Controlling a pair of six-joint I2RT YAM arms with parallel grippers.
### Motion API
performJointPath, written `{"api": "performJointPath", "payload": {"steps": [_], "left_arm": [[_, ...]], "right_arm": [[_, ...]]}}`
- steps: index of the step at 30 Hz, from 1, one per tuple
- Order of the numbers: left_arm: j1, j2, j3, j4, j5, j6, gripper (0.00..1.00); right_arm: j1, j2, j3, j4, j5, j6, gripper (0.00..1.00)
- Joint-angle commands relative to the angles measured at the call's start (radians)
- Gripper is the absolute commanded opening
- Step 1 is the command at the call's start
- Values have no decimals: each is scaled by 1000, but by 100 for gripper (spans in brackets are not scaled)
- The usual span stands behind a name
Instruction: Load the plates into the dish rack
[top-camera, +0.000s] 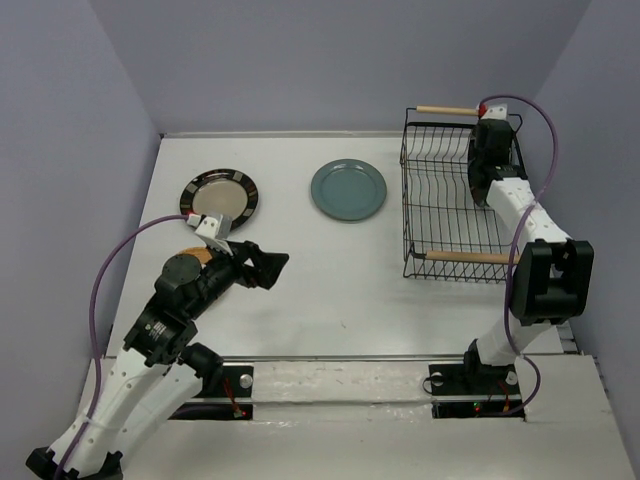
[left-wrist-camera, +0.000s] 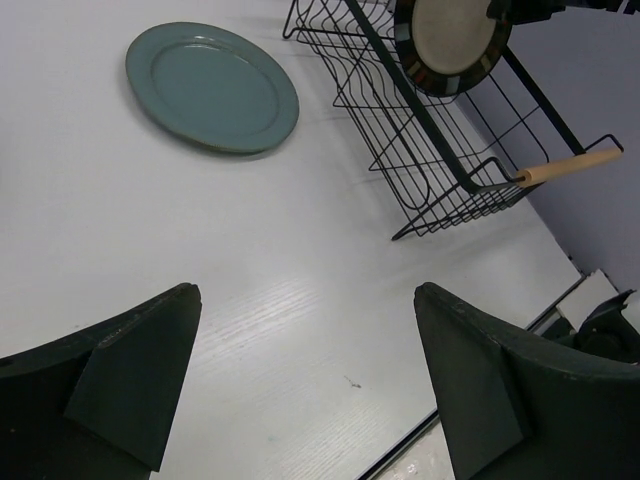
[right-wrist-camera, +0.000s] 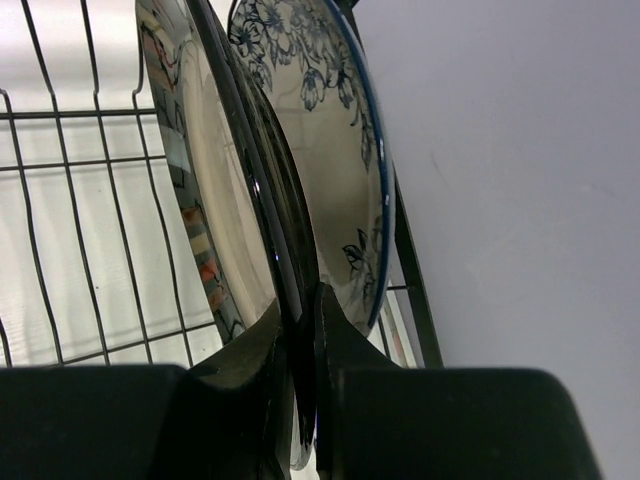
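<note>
- The dish rack (top-camera: 440, 200) is shown at the upper right of the overhead view, with a wooden handle at each end.
- Two plates are seen on edge at its far end. The floral plate (right-wrist-camera: 330, 130) is slotted nearest the end wall, and a dark-rimmed plate (right-wrist-camera: 225, 200) is set just beside it.
- The right gripper (right-wrist-camera: 302, 305) is shown clamped on the upper rim of the dark-rimmed plate. This plate is judged to be seated but not yet let go.
- Three plates are left flat on the table (top-camera: 330, 290):
  - The teal plate (top-camera: 348, 190) is seen at upper centre, near the rack but apart from it.
  - A second dark-rimmed plate (top-camera: 220, 195) is seen at upper left.
  - An orange-tan plate (top-camera: 197, 255) is largely hidden beneath the left arm at centre left, and only a sliver of it is shown.
- The left gripper (left-wrist-camera: 305, 300) is shown spread wide with nothing between its fingers. It is held over bare table at centre left, well apart from the rack.
- The task is judged a little under half done. One plate is fully loaded, one is in the hand-off stage, and three are untouched.
- The surface is a matt white tabletop with a faint wood grain and few marks.
- The space is enclosed by plain pale lavender-grey walls (top-camera: 350, 60) at the back and both sides. No other furnishings are seen.
</note>
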Motion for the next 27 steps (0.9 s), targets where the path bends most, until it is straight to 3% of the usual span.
{"api": "performJointPath", "payload": {"steps": [1, 27], "left_arm": [[-5, 25, 4, 18, -10, 9, 99], [35, 82, 1, 26, 8, 6, 98]], "right_arm": [[-18, -27, 54, 229, 15, 23, 7], [-46, 84, 31, 228, -4, 136, 7]]}}
